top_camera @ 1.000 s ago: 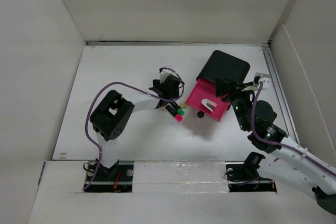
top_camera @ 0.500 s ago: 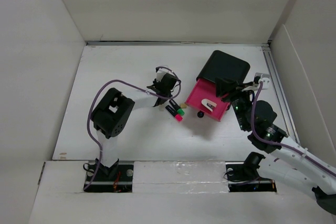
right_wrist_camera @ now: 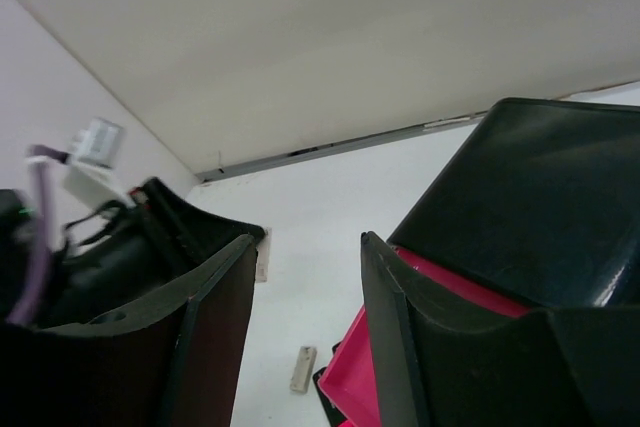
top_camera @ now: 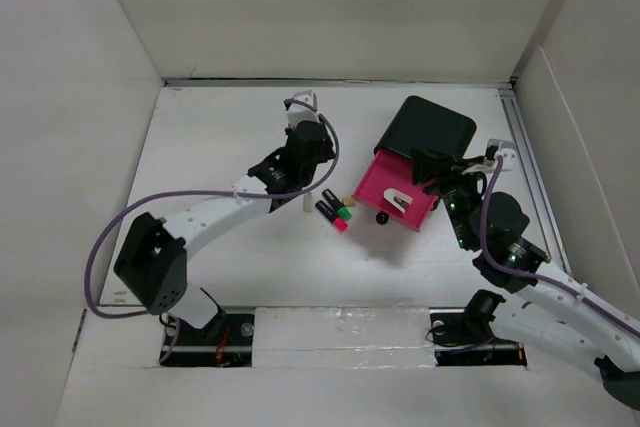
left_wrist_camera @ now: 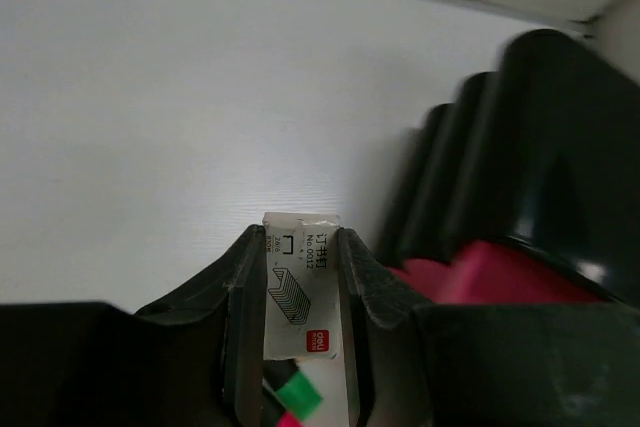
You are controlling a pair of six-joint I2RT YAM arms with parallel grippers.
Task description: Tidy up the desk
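Left fingers (left_wrist_camera: 298, 239) pinch a staple box (left_wrist_camera: 300, 292), at 11 o'clock from two capped markers (top_camera: 335, 212) lying mid-worktop (top_camera: 200, 147). A black drawer knob sits at the markers' 3 o'clock. The pink drawer (top_camera: 400, 190) of the black cabinet (top_camera: 430, 127) is open, with one white item inside. Right fingers (right_wrist_camera: 310, 242) are spread and empty at the drawer. Looks early, most items loose. Matte white worktop, plain white walls around.

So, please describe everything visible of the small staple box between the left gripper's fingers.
The staple box is a small, flat, whitish rectangle, cardboard by its look, printed with black characters, a drawing of staples and a red logo at its near end. The left gripper is shut on it, one jaw against each long edge, its far end at the jaw tips. It does not touch the desk.
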